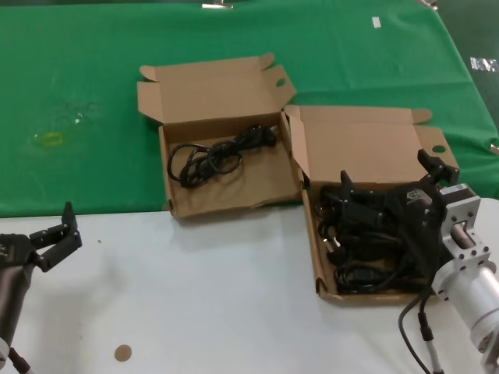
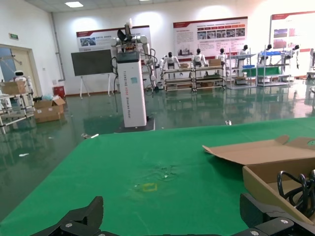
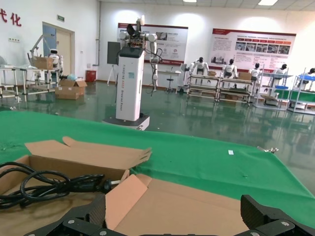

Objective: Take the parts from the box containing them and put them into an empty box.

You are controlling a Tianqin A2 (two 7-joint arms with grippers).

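The longer cardboard box (image 1: 321, 269) stands at the right with its lid (image 1: 366, 148) raised, holding several black cord bundles (image 1: 366, 249). My right gripper (image 1: 384, 170) is open just above those cords and holds nothing; its wrist view shows that lid (image 3: 197, 206) between the fingers. The squarer box (image 1: 269, 183) stands left of it, lid open with an oval hole, and holds one cord bundle (image 1: 207, 160), which also shows in the right wrist view (image 3: 49, 187) and the left wrist view (image 2: 298, 189). My left gripper (image 1: 56, 230) is open and empty at the front left.
A green cloth (image 1: 78, 70) covers the far half of the table; the near half is white (image 1: 218, 296). A small brown disc (image 1: 122, 353) lies near the front edge. A yellowish mark (image 1: 51, 139) sits on the cloth at the left.
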